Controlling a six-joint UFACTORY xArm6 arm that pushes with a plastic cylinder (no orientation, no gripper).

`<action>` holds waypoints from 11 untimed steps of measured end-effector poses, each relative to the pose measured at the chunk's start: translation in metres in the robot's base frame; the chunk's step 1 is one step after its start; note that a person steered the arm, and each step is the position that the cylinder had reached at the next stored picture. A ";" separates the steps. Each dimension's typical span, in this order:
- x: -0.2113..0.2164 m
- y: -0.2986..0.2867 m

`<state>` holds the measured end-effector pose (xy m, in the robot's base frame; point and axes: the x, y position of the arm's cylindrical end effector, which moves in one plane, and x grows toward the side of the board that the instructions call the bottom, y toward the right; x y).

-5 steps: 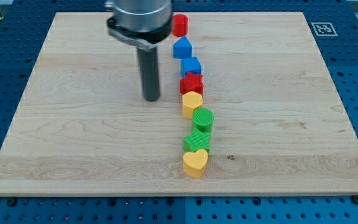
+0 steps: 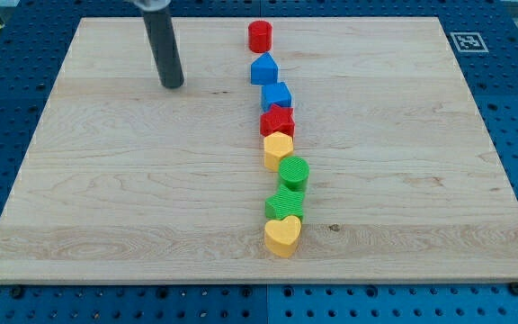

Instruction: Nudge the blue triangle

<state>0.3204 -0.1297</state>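
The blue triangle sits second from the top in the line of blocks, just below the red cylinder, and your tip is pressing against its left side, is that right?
Not quite. The blue triangle is indeed second in the line, just below the red cylinder, but my tip is not touching it. The camera view shows it well off to the view's left, with bare board between.

My tip (image 2: 173, 85) rests on the wooden worktop (image 2: 106, 198), near the view's top left. It is well apart from the blocks, off to their left. The blocks make a line down the middle: a red round block (image 2: 260, 36), the blue triangle (image 2: 263, 68), a blue block (image 2: 276, 95), a red block (image 2: 277, 121), a yellow block (image 2: 278, 149), a green round block (image 2: 294, 173), another green block (image 2: 285, 204) and a yellow heart (image 2: 282, 236).
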 end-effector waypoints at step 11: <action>0.001 0.097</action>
